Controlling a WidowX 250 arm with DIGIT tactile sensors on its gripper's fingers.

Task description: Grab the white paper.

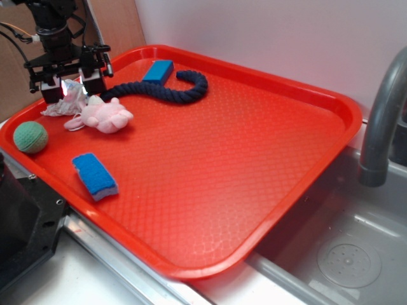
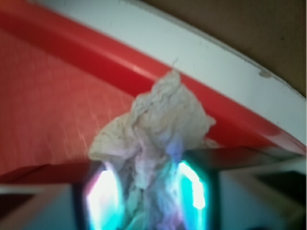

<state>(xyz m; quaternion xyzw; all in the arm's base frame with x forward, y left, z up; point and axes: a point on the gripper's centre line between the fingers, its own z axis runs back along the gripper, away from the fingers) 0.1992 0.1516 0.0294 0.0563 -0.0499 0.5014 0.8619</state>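
Count on the red tray [image 1: 267, 210]: 2 blue sponges, one at 12 o'clock [image 1: 158, 70], one at 8 [image 1: 95, 176]. 1 white paper wad [image 1: 65, 104], 1 pink plush toy [image 1: 105, 115], 1 green ball [image 1: 30, 137], all around 10. 1 dark blue rope [image 1: 172, 88] at 12.

A: Legible text, labels, brands, numbers, signs: is anything showing in either view?

B: Nothing readable is showing. The red tray [image 1: 299, 95] is displaying only an embossed diamond texture, no lettering. The blue sponges [image 1: 95, 176] and the faucet [image 1: 383, 121] are carrying no visible marks.

A: Entry is standing as: none legible.
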